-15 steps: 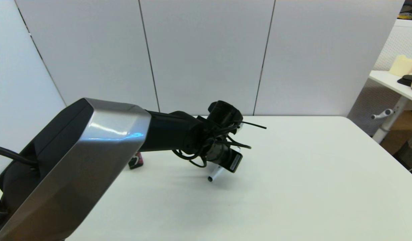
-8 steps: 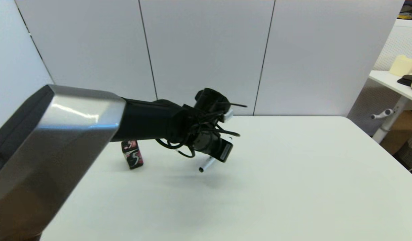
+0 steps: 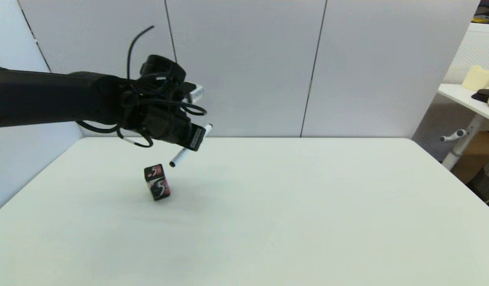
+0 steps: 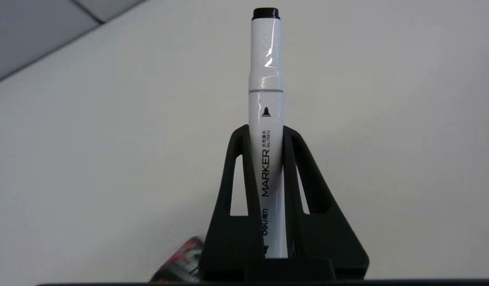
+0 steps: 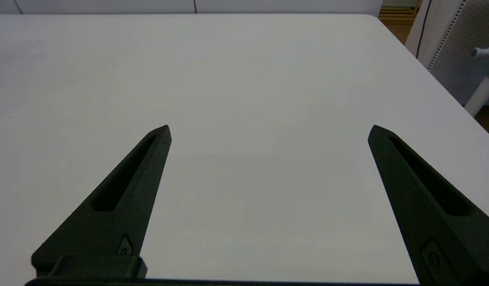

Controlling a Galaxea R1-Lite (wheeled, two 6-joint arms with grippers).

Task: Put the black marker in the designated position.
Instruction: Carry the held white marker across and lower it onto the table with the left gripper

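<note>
The black marker (image 3: pixel 179 158), white-barrelled with black tips, hangs tilted in the air with my left gripper (image 3: pixel 191 142) shut on its middle. Its lower tip points down toward the designated position (image 3: pixel 157 182), a small black and pink box with a white "5" standing on the table just below and to the left. In the left wrist view the marker (image 4: pixel 265 79) stands out between the two black fingers (image 4: pixel 238 167) of the left gripper (image 4: pixel 265 133), and a blurred edge of the box (image 4: pixel 180 260) shows low down. My right gripper (image 5: pixel 268 131) is open above bare table, outside the head view.
The white table (image 3: pixel 308 206) stretches wide to the right and front of the box. Grey wall panels (image 3: pixel 244 67) stand behind its far edge. A second table (image 3: pixel 465 97) with a few items stands off to the right.
My left arm has risen and swung left and back with the marker in its grip. The marker went from the table's middle to just above the box, which now shows fully.
</note>
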